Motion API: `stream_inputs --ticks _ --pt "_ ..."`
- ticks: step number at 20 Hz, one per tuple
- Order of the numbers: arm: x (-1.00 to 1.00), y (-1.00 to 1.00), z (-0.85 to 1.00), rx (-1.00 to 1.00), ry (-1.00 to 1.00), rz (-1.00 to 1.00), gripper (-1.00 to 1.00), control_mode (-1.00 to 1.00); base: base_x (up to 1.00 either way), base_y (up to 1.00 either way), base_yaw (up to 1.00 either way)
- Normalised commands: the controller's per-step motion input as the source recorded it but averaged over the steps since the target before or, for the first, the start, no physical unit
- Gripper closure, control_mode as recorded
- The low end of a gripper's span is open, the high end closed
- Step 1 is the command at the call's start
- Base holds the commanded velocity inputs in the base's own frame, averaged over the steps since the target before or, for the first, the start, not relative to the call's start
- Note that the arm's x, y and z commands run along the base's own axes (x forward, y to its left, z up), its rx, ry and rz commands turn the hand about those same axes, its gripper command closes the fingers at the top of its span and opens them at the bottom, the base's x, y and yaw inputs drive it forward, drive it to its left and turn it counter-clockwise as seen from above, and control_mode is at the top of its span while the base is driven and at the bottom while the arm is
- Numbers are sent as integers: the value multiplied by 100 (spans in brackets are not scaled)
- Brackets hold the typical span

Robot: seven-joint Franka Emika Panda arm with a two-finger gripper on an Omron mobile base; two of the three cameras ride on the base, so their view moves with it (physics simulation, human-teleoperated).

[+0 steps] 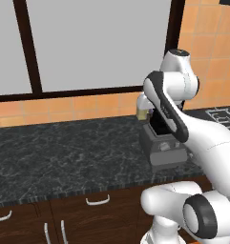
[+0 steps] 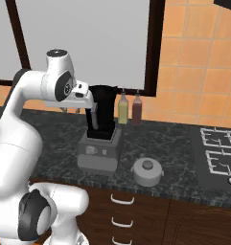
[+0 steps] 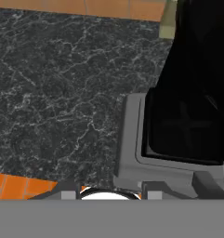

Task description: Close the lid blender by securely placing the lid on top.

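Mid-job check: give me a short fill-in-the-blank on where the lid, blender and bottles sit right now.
1. The lid lies on the ______, not on the jar.
2. In the right base view the lid is to the ______ of the blender.
3. Behind the blender, by the wall, stand ______ bottles.
4. The top of the blender's black jar is ______.

Missing words: counter; right; two; open

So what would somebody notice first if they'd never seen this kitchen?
The big white robot arm leaning over the dark counter, right by the black blender. Next, the blender's round grey lid lying on the counter beside its base, and two bottles against the orange tiled wall.
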Motion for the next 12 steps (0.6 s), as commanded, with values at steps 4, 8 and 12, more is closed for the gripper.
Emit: stream_inputs --ticks 4,8,12 --pt "-43 -39 0 0 -1 0 -100 -100 0 0 0" --pt "-92 -96 -5 0 -3 -4 -100 -100 0 0 0" --pt "-80 -100 -6 0 0 -14 -100 -100 0 0 0"
